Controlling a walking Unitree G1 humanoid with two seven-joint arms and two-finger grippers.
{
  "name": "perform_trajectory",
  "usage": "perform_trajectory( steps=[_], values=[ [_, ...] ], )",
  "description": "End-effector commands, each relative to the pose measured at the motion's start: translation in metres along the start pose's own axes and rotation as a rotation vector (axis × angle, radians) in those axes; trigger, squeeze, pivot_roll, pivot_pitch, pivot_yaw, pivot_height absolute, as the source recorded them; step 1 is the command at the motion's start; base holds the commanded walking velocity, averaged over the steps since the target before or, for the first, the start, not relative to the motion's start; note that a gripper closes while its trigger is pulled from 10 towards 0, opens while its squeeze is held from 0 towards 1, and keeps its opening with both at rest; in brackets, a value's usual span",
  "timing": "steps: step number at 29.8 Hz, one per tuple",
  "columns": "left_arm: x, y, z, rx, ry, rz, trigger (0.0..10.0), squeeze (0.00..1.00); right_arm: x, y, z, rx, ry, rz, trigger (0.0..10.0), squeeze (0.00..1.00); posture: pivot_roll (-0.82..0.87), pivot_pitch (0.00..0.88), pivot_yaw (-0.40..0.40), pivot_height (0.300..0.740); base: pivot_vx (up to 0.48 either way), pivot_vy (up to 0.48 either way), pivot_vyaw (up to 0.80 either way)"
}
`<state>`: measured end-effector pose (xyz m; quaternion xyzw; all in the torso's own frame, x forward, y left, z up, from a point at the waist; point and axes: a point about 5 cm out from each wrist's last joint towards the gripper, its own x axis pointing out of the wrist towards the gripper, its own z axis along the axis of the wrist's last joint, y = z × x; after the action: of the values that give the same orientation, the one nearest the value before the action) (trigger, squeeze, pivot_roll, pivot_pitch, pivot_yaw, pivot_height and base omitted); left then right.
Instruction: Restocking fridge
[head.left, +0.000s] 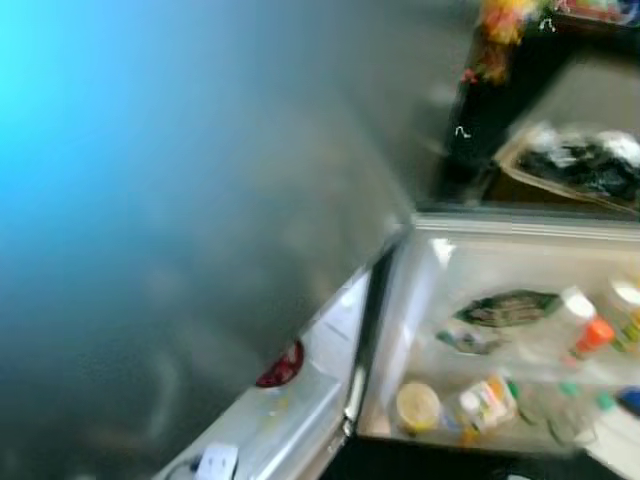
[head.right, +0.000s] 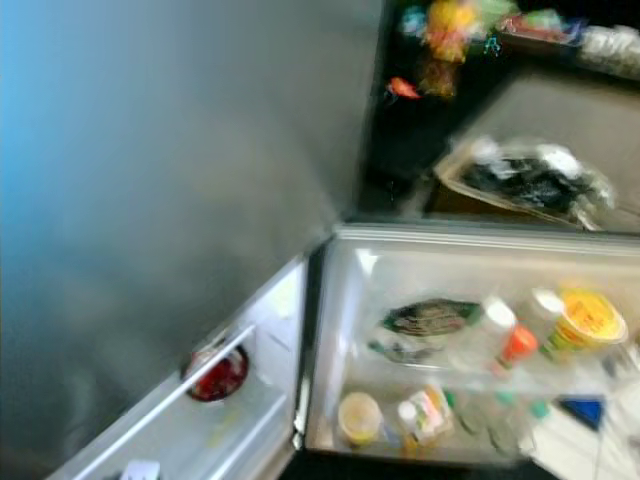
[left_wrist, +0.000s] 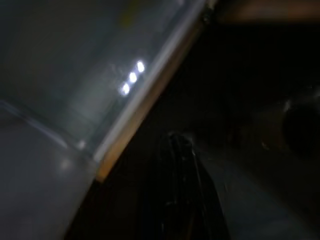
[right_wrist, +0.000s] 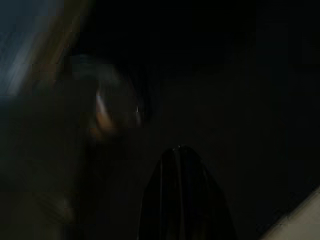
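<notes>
The fridge (head.right: 480, 340) stands open below the head camera, its lit white interior seen from above and badly blurred. On the upper shelf of its open door lie a dark green packet (head.right: 430, 317), a white bottle with an orange cap (head.right: 505, 335) and a yellow tub (head.right: 590, 320); on the shelf below stand a pale round tub (head.right: 360, 415) and a small carton or bottle (head.right: 428, 412), with blurred green-capped containers further right that cannot be told apart. The right side of the door is cut off by the picture's edge. The open fridge door (head.right: 150, 200) swings out on the robot's right, the grey outer face of the closed upper door taking up much of the picture; the fridge compartment itself holds a round red item (head.right: 215, 375), and something small and white sits lower down, too blurred to name. Beyond the open door a tray (head.right: 530, 180) holds dark, plastic-wrapped contents, and behind it colourful objects (head.right: 450, 30) sit against a dark background, too smeared to identify. The left gripper (left_wrist: 182, 165) shows as dark fingers drawn close together in the left wrist view, beside a pale edge with three small lights, holding nothing visible. The right gripper (right_wrist: 180, 170) is a dark shape in near blackness; I cannot tell how its fingers stand.
</notes>
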<state>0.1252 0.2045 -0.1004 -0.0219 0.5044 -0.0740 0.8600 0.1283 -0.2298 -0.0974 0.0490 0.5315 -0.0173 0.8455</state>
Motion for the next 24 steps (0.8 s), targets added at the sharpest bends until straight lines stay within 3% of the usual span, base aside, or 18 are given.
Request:
perform_trajectory(
  steps=[1,24],
  values=[
    [-0.0027,-0.0006,-0.0118,-0.009,0.036,-0.019,10.0,0.00,-0.0012,-0.0019,-0.0069,0.011,0.020,-0.008,10.0,0.00,-0.05,0.046,-0.008,0.740,0.000,0.000,0.00],
    [-0.0037,-0.0026,-0.0158,-0.021,0.042,-0.047,10.0,0.00,-0.0007,0.0004,-0.0072,0.001,0.015,-0.003,10.0,0.00,-0.05,0.047,-0.007,0.740,0.000,-0.426,0.00]
  ],
)
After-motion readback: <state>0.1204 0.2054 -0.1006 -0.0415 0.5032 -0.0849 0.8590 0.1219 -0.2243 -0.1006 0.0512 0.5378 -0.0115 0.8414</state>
